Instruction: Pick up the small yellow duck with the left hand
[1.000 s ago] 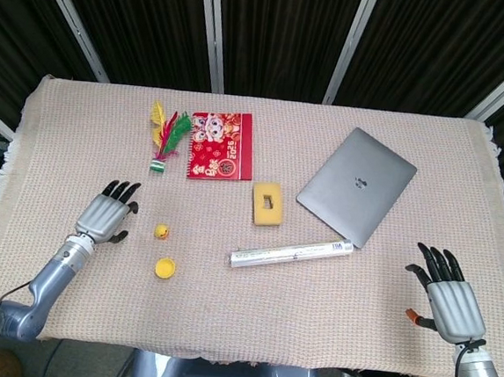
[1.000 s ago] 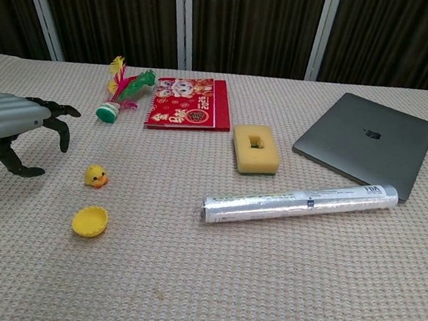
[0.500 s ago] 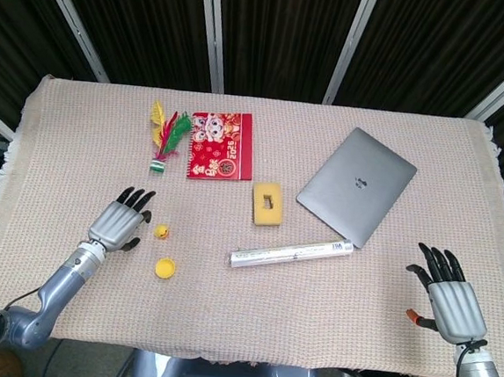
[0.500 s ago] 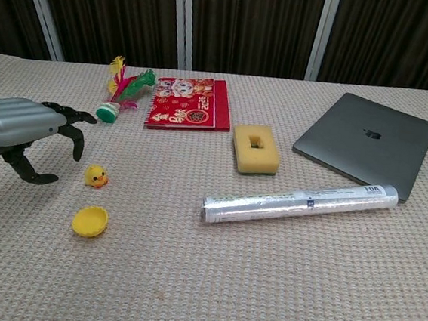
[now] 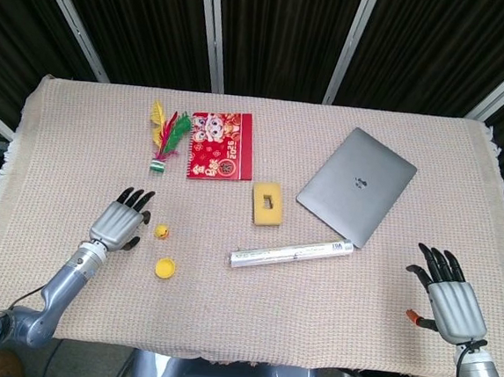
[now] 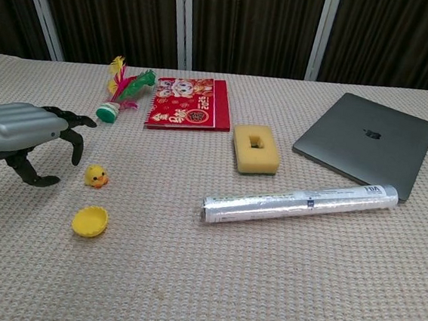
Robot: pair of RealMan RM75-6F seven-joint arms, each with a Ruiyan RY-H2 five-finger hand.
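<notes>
You had not yet grasped the small yellow rubber duck (image 6: 96,176); it sat on the woven beige surface (image 6: 262,286), just beside your left hand (image 6: 27,133), whose fingers (image 6: 71,133) were spread and curved, holding nothing. Closing and lifting remained.

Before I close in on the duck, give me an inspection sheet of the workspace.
Surface: table under a woven beige cloth, fringed at the edges.
Job's things: small yellow duck upright on the cloth, untouched.
Clutter: yellow cup, feather shuttlecock, red booklet, yellow sponge, closed laptop, foil-wrapped roll.
Robot hands: left robot hand open beside the duck, fingers curved, not touching; right robot hand open, holding nothing.
Cables: thin dark ones along the robot arms.
Surroundings: dark curtains with pale frame posts.
</notes>
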